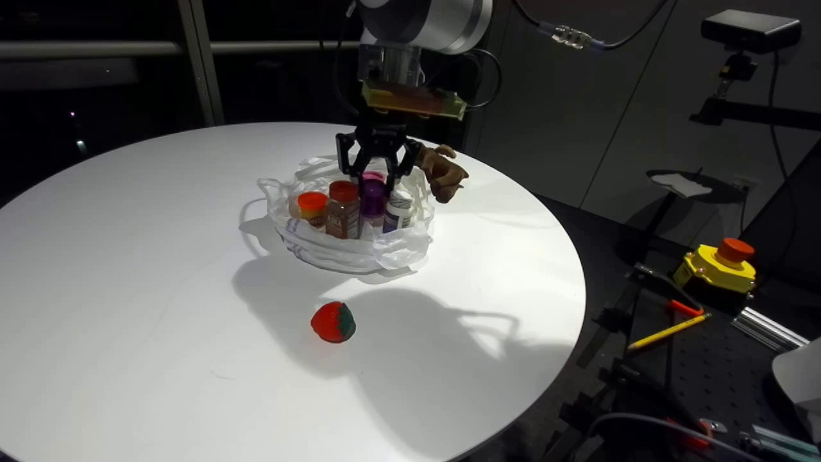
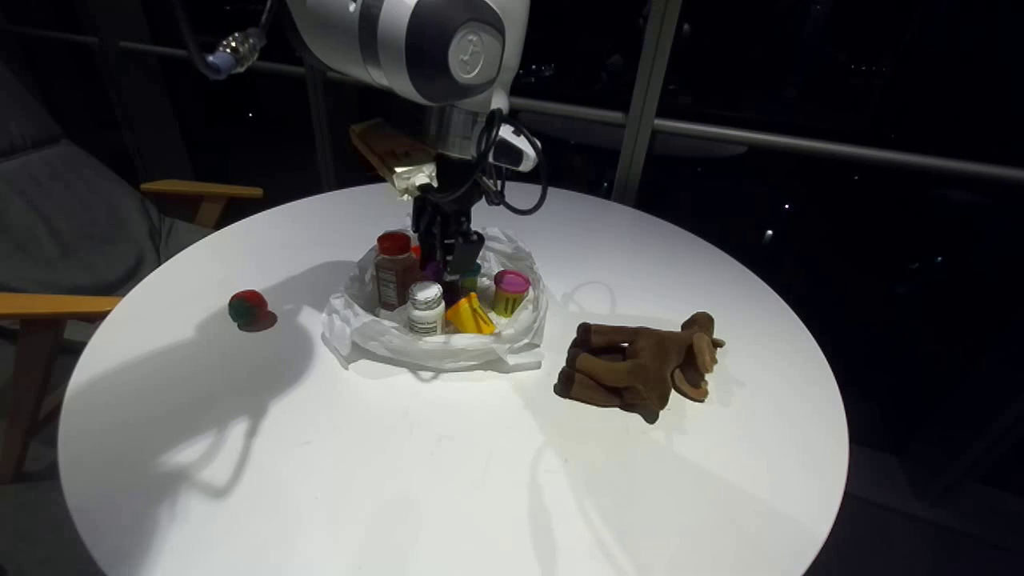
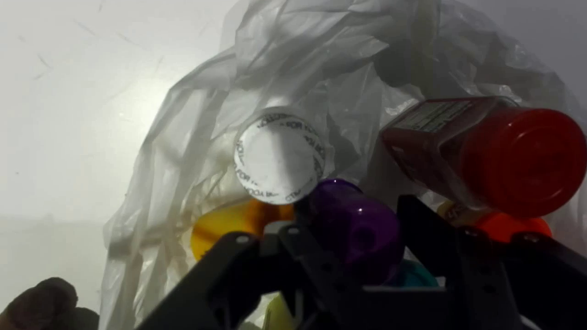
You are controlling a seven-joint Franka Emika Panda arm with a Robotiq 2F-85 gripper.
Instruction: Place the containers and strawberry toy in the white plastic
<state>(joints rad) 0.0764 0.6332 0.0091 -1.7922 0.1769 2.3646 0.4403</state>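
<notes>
Wrist view: purple container (image 3: 360,229) in the bag (image 3: 302,50), between the fingers (image 3: 429,233) of the gripper (image 3: 354,208), parted to about its width; cannot tell whether pinching it or just flanking it. Around it in the bag, white bottle (image 3: 280,156) close by, red-capped bottle (image 3: 523,160) upright, yellow container (image 3: 220,229) tilted. In both exterior views, strawberry (image 1: 332,322) on the table (image 1: 160,289), outside the bag and apart from it. In an exterior view, brown toy (image 2: 636,364) lying near the bag.

Round white table (image 1: 160,308) | on it: white plastic bag (image 1: 324,250) | strawberry toy (image 1: 331,323), well apart | brown toy animal (image 2: 650,364)
</notes>
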